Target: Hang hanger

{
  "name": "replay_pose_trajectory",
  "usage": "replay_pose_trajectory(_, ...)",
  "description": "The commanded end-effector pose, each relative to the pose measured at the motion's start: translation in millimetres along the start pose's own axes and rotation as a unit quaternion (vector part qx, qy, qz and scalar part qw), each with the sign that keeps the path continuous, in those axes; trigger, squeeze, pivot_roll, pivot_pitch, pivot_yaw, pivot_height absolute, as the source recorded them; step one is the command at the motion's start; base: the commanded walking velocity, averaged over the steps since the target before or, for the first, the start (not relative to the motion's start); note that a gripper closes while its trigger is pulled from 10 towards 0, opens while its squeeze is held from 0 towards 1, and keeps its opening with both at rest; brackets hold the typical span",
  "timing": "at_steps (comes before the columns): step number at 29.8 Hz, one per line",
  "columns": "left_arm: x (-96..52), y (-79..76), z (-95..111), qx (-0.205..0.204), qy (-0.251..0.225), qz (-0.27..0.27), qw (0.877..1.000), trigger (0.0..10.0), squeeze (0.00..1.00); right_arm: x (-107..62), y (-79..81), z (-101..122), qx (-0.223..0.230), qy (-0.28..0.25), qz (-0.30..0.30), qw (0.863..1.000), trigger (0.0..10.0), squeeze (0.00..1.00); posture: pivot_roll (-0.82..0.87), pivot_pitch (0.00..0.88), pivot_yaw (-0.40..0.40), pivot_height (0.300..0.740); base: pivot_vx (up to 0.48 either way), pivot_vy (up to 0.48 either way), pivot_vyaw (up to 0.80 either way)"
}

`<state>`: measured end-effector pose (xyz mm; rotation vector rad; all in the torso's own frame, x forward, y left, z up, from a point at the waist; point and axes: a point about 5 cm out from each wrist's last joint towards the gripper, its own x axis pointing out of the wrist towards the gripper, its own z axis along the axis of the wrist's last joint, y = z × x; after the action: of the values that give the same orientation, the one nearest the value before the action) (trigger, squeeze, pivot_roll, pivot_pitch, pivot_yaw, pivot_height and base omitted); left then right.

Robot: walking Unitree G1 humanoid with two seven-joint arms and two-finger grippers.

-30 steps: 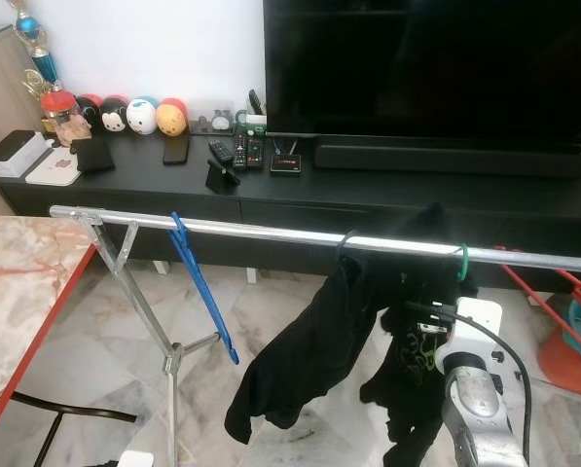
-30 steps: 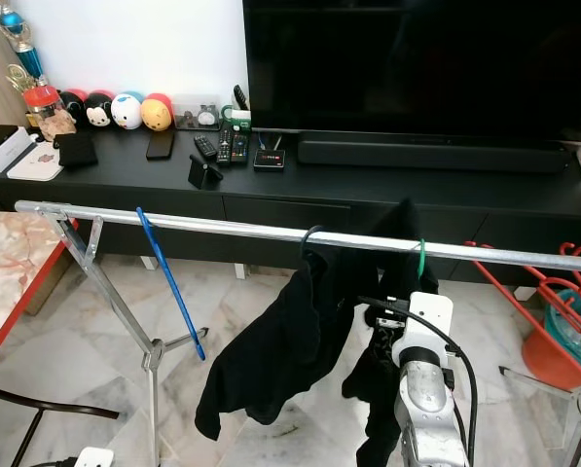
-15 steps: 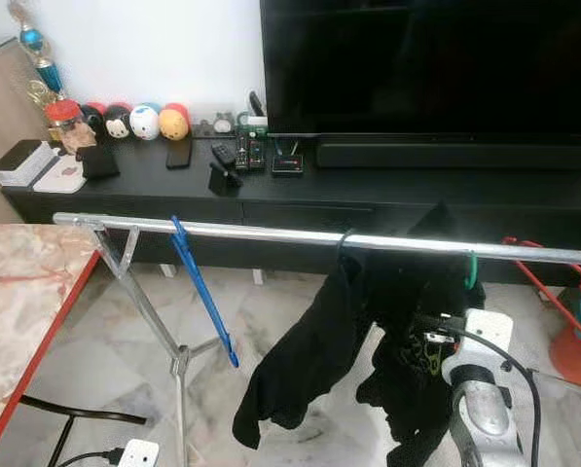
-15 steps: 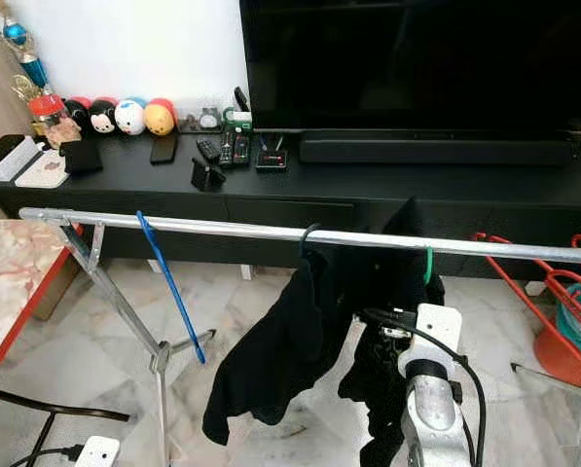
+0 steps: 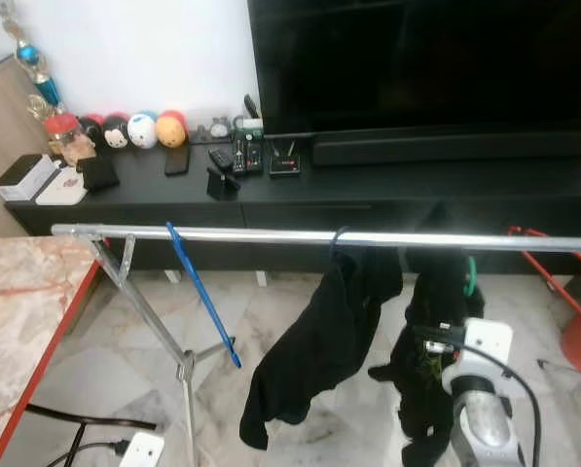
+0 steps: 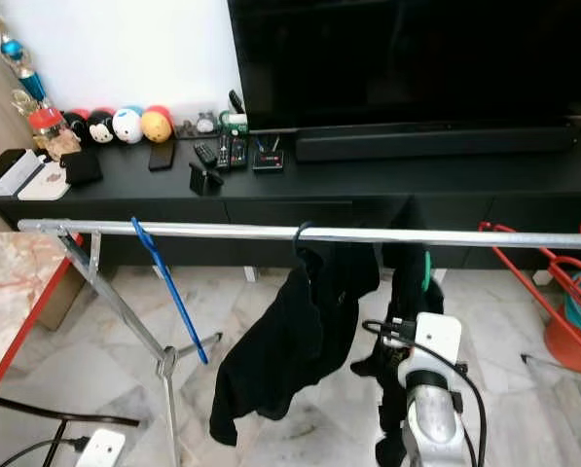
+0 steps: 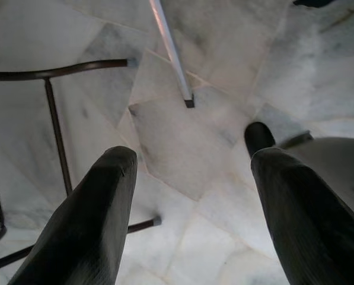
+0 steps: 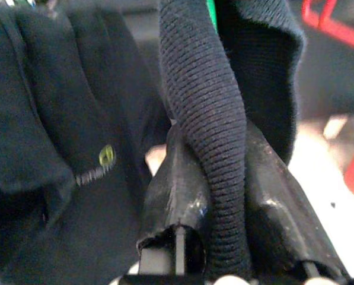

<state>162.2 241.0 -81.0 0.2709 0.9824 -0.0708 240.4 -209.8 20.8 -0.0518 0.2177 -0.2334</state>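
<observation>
Where the silver rail (image 5: 271,235) crosses the room ahead of the robot, the items are listed as follows:
Rail: horizontal metal bar on a folding stand (image 5: 163,331), in front of a black TV console (image 5: 368,190)
Green hanger (image 6: 425,270): hook over the rail toward the robot's right, carrying a black garment (image 5: 436,321) that hangs down past the right gripper toward the floor
Second garment (image 5: 319,341): black, on a dark hanger hooked near the middle of the rail, trailing low toward the floor
Blue hanger (image 5: 200,292): bare, hooked on the rail toward the left end, tilted
Right gripper (image 8: 215,196): raised under the green hanger; its black fingers (image 8: 171,196) are clamped on a ribbed black edge of the garment
Left gripper (image 7: 194,208): hanging idle above the marble floor (image 7: 182,154), fingers (image 7: 93,219) spread apart with nothing between them
Console top: round toy figures (image 5: 142,129), remotes (image 5: 241,156), a phone (image 5: 177,160)
Television (image 5: 417,63): large dark screen above the console
Worktop (image 5: 18,311): marble with a red edge, at the robot's left
</observation>
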Motion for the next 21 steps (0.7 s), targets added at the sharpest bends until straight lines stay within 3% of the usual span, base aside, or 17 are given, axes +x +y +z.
replay_pose_trajectory(1, -2.6, 8.9, -5.2, -0.009, 0.002, 0.016, 1.0, 10.0, 0.0, 3.2, 11.7, 4.5, 0.011, -0.014, 0.019, 1.0, 10.0, 0.0, -0.05, 0.0, 0.085, 0.74, 0.0, 0.0, 0.0)
replay_pose_trajectory(4, -3.6, 12.1, -7.2, -0.02, 0.003, 0.024, 1.0, 10.0, 0.0, 2.6, 17.7, 0.8, 0.003, -0.008, 0.031, 0.999, 10.0, 0.0, -0.02, 0.0, 0.069, 0.74, 0.0, 0.0, 0.0)
replay_pose_trajectory(6, 2.0, 8.7, 32.7, -0.046, -0.087, 0.021, 0.995, 10.0, 0.0, 3.2, 22.3, -3.0, -0.001, 0.0, 0.045, 0.999, 10.0, 0.0, 0.02, 0.0, 0.02, 0.74, 0.0, 0.0, 0.0)
replay_pose_trajectory(11, 3.6, 1.5, 44.5, -0.063, -0.115, 0.02, 0.991, 10.0, 0.0, 18.1, 17.0, 13.1, -0.007, -0.022, 0.056, 0.998, 10.0, 0.0, 0.08, 0.0, -0.035, 0.74, 0.0, 0.0, 0.0)
replay_pose_trajectory(15, 6.8, -3.5, 71.3, -0.099, -0.149, 0.025, 0.984, 10.0, 0.0, 38.2, 12.4, 26.2, -0.007, -0.031, 0.053, 0.998, 10.0, 0.0, 0.06, 0.0, -0.027, 0.74, 0.0, 0.0, 0.0)
replay_pose_trajectory(21, 9.3, -10.0, 95.1, -0.109, -0.164, 0.023, 0.98, 10.0, 0.0, 51.7, 3.5, 40.4, 0.003, -0.044, 0.038, 0.998, 10.0, 0.0, 0.01, 0.0, -0.015, 0.74, 0.0, 0.0, 0.0)
